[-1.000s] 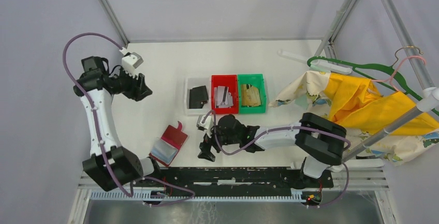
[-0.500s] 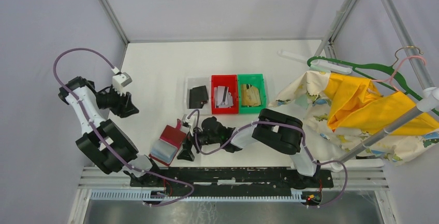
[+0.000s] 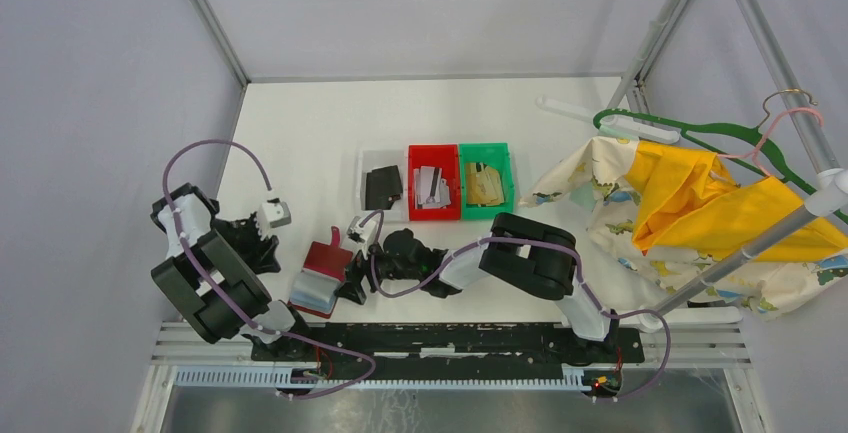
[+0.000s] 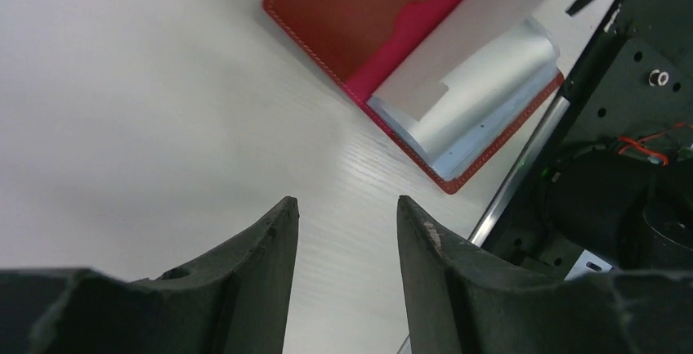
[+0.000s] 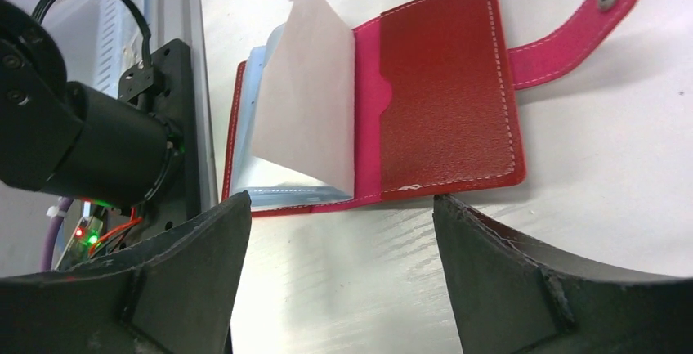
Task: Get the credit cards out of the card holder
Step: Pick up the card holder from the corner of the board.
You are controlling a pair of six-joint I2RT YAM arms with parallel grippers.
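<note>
Right claw (image 5: 342, 207) spread wide with nothing in it, low over the table (image 3: 300, 153), fingertips just short of the card holder (image 5: 441, 100). Left claw (image 4: 345, 207) partly apart, also bare, hanging back on the other side. The holder lies open and flat near the front edge, between my two claws, red cover up, clasp tab (image 5: 572, 31) flung out to the side.

This looks a light thing, I reckon, and it will skate on this smooth top the moment I tug. The covers seem soft and bendy. One pale leaf (image 5: 306, 100) stands up on its own, thin and floppy, probably slick. So I would pin the red cover with one claw and pinch with the other. A card should be stiff, thin and slippery, so I would take it by whatever short edge pokes from a pocket, flat between the pads.

Now the trouble: I cannot see a single card inside the holder. The upright leaf hides the stack behind it, and the pockets read only as pale blue-grey. The only credit cards (image 3: 484, 186) I can make out lie well away in the green bin (image 3: 486, 147) and the red bin (image 3: 434, 149). From above, my right claw covers the holder's near-right edge, and the left wrist view cuts off the clasp.
</note>
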